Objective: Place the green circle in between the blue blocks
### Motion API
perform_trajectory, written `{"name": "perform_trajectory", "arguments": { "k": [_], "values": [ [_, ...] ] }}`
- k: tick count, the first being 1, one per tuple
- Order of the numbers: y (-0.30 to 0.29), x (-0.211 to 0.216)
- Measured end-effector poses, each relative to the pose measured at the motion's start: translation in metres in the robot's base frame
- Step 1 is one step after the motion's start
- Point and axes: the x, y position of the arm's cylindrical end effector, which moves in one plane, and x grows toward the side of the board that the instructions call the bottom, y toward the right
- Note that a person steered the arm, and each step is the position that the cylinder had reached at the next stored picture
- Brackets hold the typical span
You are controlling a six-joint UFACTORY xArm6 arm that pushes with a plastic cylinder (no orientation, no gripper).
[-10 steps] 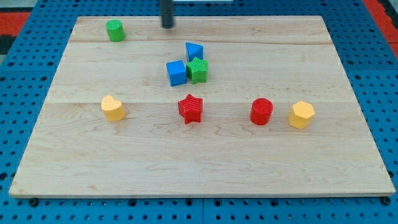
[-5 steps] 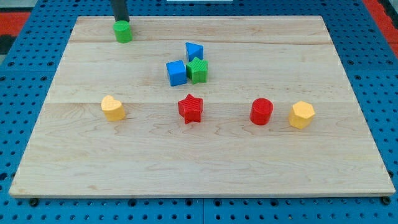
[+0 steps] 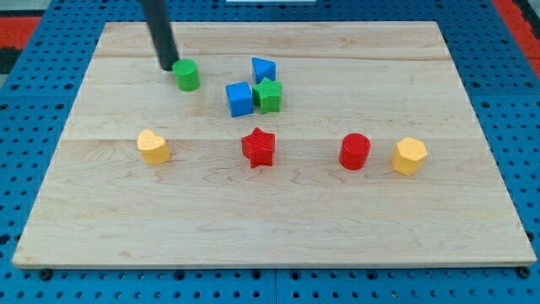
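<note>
The green circle [image 3: 187, 75] stands on the wooden board [image 3: 270, 211], left of the block cluster. My tip [image 3: 168, 66] touches its upper left side. A blue cube [image 3: 240, 99] and a blue triangular block [image 3: 263, 69] sit near the board's middle top. A green star [image 3: 268, 95] lies between and right of them, touching the cube. The green circle is about 50 pixels left of the blue cube.
A yellow heart block [image 3: 153, 146] sits at the left. A red star [image 3: 259, 148] is below the cluster. A red cylinder [image 3: 355, 151] and a yellow hexagon [image 3: 408, 155] stand at the right.
My tip moved left to the green circle, then down and right, pushing the circle from the top left corner toward the blue blocks. Other blocks have not moved.
</note>
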Motion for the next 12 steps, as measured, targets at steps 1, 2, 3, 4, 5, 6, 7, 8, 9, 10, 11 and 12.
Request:
{"name": "perform_trajectory", "arguments": {
  "k": [1, 2, 3, 4, 5, 6, 7, 8, 9, 10, 11, 12],
  "values": [
    [0.007, 0.023],
    [0.007, 0.040],
    [-0.043, 0.081],
    [-0.025, 0.083],
    [-0.024, 0.073],
    [-0.009, 0.052],
    [0.004, 0.047],
    [0.007, 0.047],
    [0.014, 0.048],
    [-0.006, 0.083],
    [0.039, 0.090],
    [0.052, 0.066]
  ]
}}
